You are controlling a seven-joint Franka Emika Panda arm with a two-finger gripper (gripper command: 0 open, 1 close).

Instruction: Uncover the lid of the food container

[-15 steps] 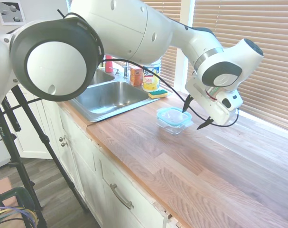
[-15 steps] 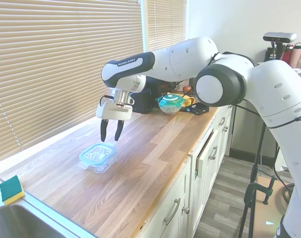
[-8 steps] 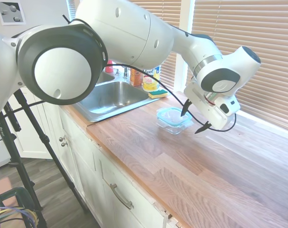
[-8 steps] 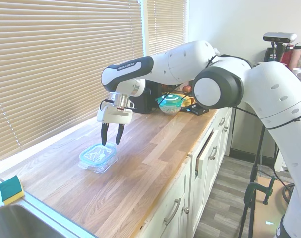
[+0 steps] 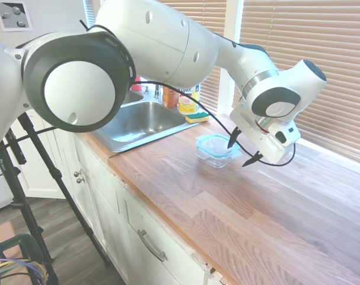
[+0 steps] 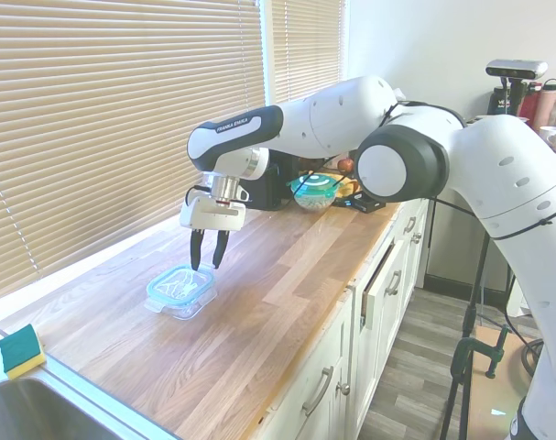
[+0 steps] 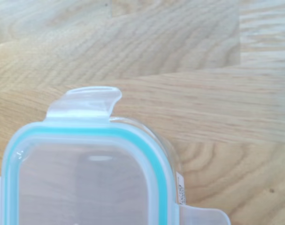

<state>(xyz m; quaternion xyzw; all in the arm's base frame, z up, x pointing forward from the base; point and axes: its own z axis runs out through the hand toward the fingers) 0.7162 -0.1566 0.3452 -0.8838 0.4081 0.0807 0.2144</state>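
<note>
Pincer (image 6: pixel 207 261) spread, fingers pointing down, hovering just above lid (image 6: pixel 179 283) edge, apparently aligned to grip rim. Lid seated on food container (image 6: pixel 183 303), resting on worktop (image 6: pixel 287 302) beneath pincer.

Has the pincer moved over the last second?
Yes. The pincer, open, has come down and closer to the lid, its tips now just above the rim; the container has not shifted on the counter.
</note>
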